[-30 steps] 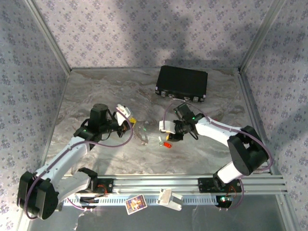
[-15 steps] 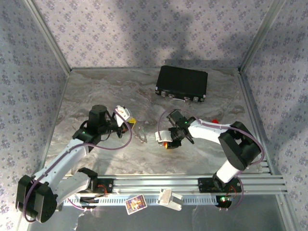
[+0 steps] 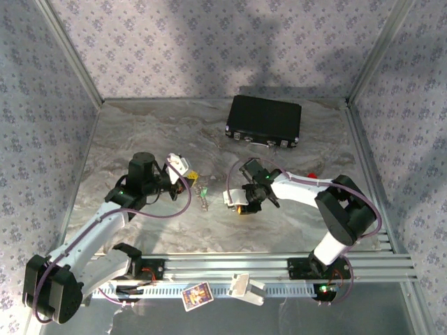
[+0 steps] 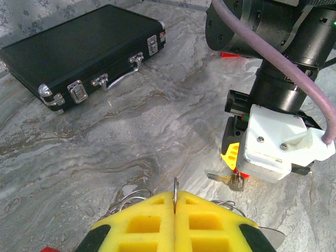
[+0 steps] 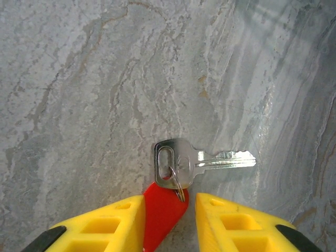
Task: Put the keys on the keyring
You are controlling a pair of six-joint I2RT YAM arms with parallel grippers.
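Left fingers (image 4: 142,220) are pressed shut on the keyring (image 4: 175,190), I think to keep it on edge for threading. Right fingers (image 5: 105,226) stand narrow around the red tag of the key (image 5: 194,160), not yet pinching. It lies flat on the counter (image 5: 79,79), at 3 o'clock from the keyring.

Key (image 5: 202,160) right of keyring (image 3: 203,195); case (image 3: 264,120) behind both

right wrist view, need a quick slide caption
Right end effector straddling a red tag ringed to a silver key lying flat on the marble table.
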